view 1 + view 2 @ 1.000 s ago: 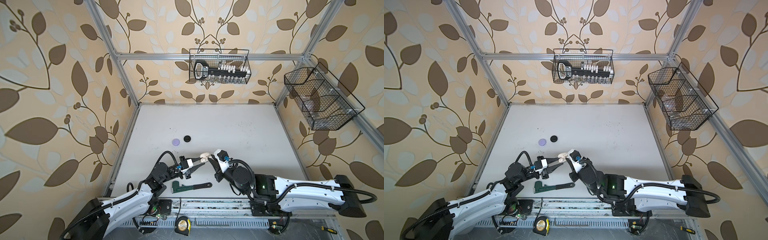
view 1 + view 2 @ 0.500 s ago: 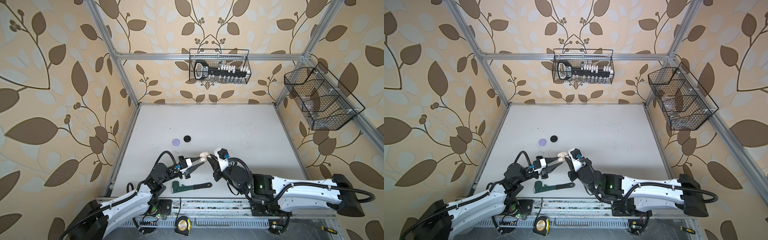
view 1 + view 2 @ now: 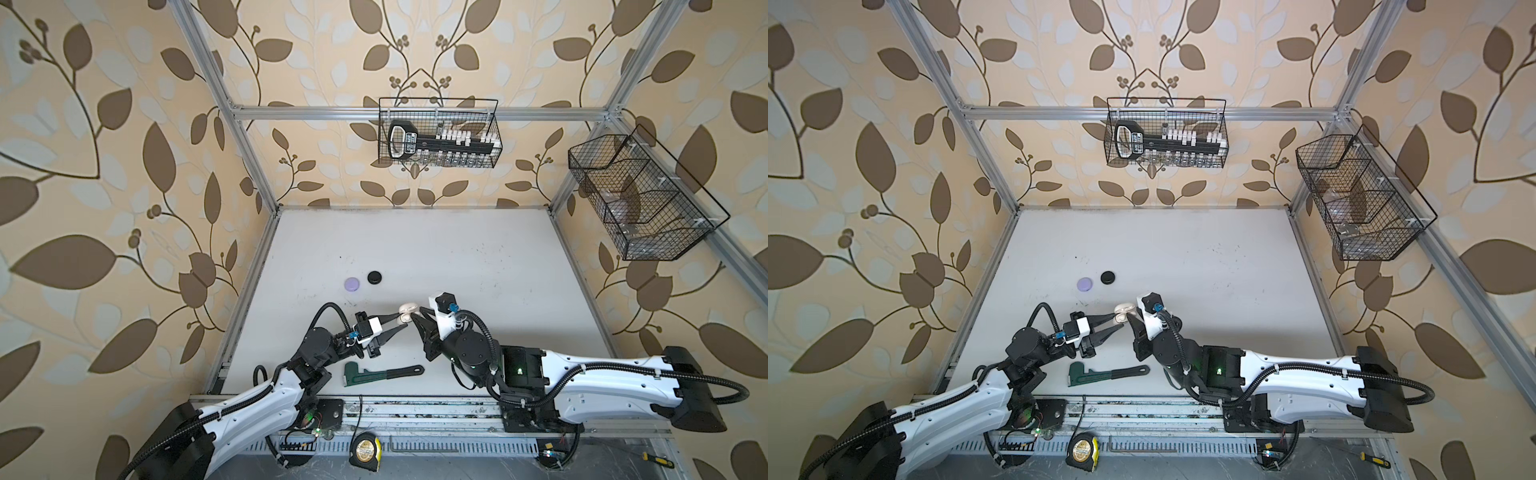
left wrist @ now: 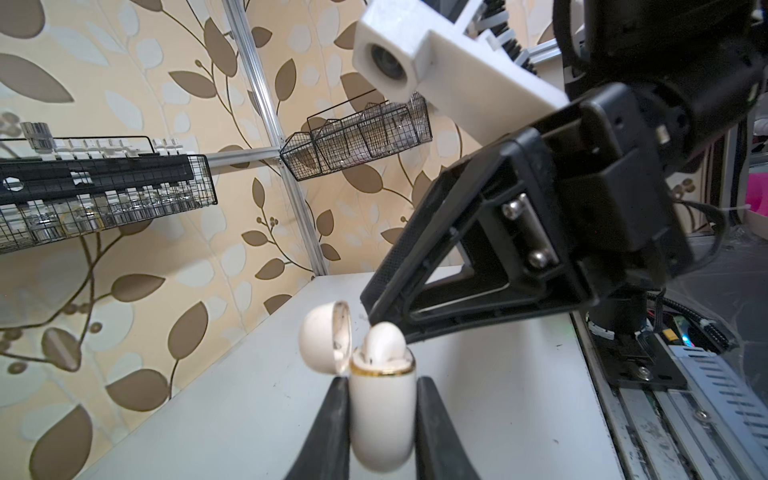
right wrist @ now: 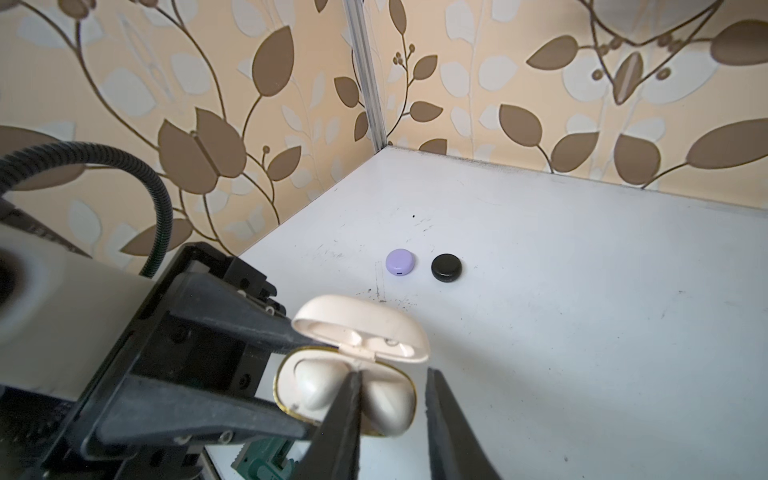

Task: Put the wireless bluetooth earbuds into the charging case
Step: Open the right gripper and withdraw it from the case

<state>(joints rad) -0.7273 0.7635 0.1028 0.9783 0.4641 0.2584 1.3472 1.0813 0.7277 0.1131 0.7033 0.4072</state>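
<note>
I have the cream plastic charging case with a gold rim [image 4: 382, 419] clenched in the left gripper [image 3: 400, 321]. It hangs in the air over the near middle of the white table [image 3: 457, 257], just far of the green metal pipe wrench [image 3: 382, 372]. The gripper's 2 black fingers press the case's 2 broad faces.

The right gripper [image 5: 394, 374] stands released. Its jaws are apart astride 1 of the 2 cream plastic earbuds [image 5: 388, 399], pinching nothing that I can see.

I judge this to be the seating step. Both earbuds sit in their wells, but in the left wrist view 1 rounded head stands proud of the rim. The next move calls for drawing the right gripper straight back without dragging that bud out. A light press may follow if the bud is not home, then swinging the hinged lid [image 5: 374, 316] shut.

The case's mouth faces right, towards the right gripper, and I think somewhat upward. The lid hangs open on the far side. The oval mouth's long axis lies along the left gripper's fingers. The earbuds point head outward, and their stems are hidden inside.

At the far left, the lilac round case [image 3: 352, 284] and the black round case [image 3: 375, 277] lie shut on the table, just beside each other.
</note>
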